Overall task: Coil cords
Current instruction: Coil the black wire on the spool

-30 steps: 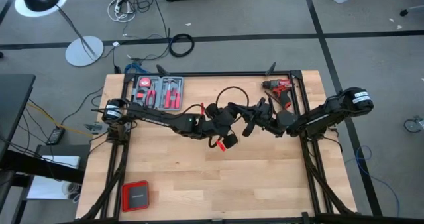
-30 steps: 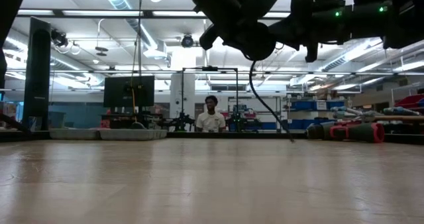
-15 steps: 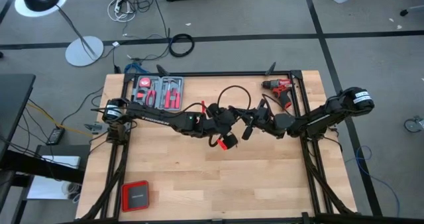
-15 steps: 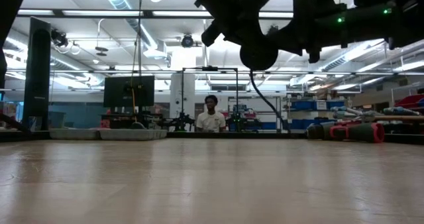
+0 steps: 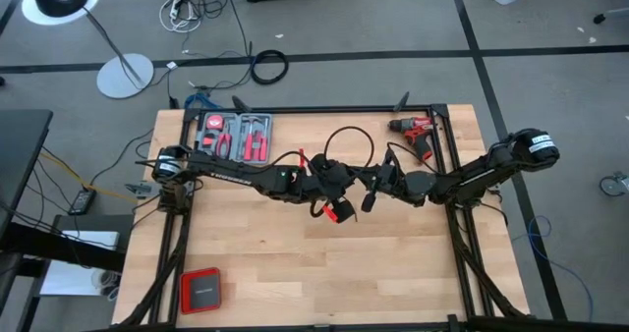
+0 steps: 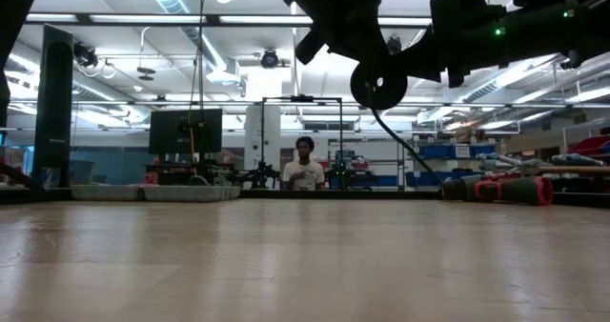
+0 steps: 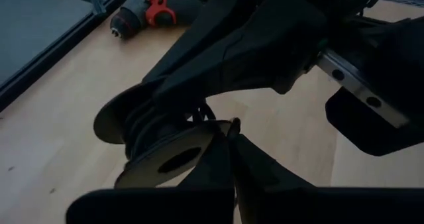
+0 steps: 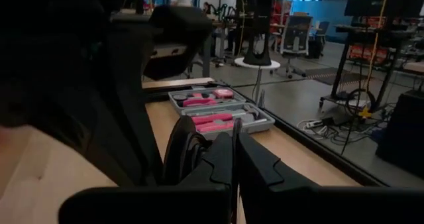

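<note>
A thin black cord [image 5: 349, 132] arches above the table's middle, where my two arms meet. It runs down to a black two-flanged spool [image 7: 159, 144], which hangs high over the table in the low view [image 6: 378, 84]. Several turns lie on the spool, and a loose strand [image 6: 410, 155] trails down toward the far side. My left gripper [image 7: 230, 128] is shut on the spool's flange. My right gripper [image 8: 235, 134] is shut just beside the spool [image 8: 182, 151], and the cord leads into it. My left gripper pinches the rim of the spool's near flange [image 7: 215, 128] between its two shut fingers, slanting down from the table's left. The spool is lifted clear of the table and tilted. My right gripper comes in level from the table's right and is shut where the cord [image 7: 204, 111] leaves the spool. The gripper's own body hides the place of contact.
A red drill [image 5: 413, 131] lies at the far right of the table. An open tool case [image 5: 236, 136] sits at the far left, and a red and black box [image 5: 201, 291] at the near left. A person [image 6: 305, 170] sits beyond the far edge.
My right gripper has rolled about its own line and edged toward my left gripper. The spool has shifted a little and sunk slightly, and the trailing strand has swung with it. Both grippers have stayed shut.
</note>
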Robot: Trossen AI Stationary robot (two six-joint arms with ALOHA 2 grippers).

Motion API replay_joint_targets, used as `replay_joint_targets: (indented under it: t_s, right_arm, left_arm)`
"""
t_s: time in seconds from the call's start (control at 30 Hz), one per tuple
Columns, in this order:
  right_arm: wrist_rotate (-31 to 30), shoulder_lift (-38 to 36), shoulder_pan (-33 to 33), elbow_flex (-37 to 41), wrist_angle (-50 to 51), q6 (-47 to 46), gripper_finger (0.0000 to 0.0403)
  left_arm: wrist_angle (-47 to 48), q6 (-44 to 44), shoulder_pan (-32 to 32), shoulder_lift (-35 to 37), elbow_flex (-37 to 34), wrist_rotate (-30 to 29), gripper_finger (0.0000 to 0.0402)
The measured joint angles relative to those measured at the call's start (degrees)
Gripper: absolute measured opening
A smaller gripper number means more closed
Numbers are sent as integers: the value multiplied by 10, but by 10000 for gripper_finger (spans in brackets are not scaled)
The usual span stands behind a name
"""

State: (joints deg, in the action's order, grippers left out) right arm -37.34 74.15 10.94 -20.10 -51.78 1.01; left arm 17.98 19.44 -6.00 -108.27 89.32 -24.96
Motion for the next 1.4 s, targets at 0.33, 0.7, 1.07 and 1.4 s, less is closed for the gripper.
replay_joint_targets:
  t_s: [0.33, 0.7, 1.07, 1.4]
  right_arm:
    - [35, -40, 0, 0, 81, -11, 3]
    - [75, -41, -1, 1, 107, -27, 3]
    - [90, -39, 0, 4, 143, -34, 3]
    - [90, -40, 4, 3, 180, -53, 2]
  left_arm:
    - [17, -68, 7, 0, 27, 35, 1]
    - [33, -182, 10, 0, 27, 58, 23]
    - [54, -242, 12, -18, 29, -7, 55]
    - [131, -238, 7, -20, 29, -8, 83]
